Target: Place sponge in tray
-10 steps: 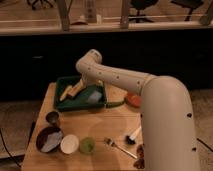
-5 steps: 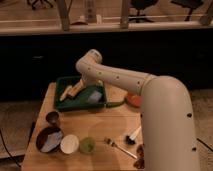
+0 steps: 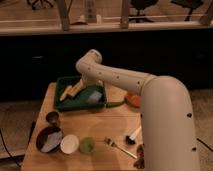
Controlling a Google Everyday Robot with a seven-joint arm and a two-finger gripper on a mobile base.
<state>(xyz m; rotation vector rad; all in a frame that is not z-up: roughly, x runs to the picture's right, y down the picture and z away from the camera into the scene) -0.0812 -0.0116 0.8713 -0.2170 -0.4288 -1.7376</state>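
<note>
Dim, warm light overall. We note the arm (image 3: pixel 125 77) takes the brightest sheen from overhead. The gripper (image 3: pixel 84 86) sits low over the tray (image 3: pixel 64 81), shaded. Beyond the gripper, black; nearer than it, the table (image 3: pixel 95 131) glows softly.

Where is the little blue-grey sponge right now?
The flat pale blue-grey sponge lies inside the dark green plastic tray, right half, beside the gripper's tan-yellow fingers; the gripper is above it.

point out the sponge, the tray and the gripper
sponge (image 3: pixel 93 96): camera view, middle of its flat top.
tray (image 3: pixel 62 79): camera view, back left rim.
gripper (image 3: pixel 88 88): camera view, arm's tip, above the sponge.
</note>
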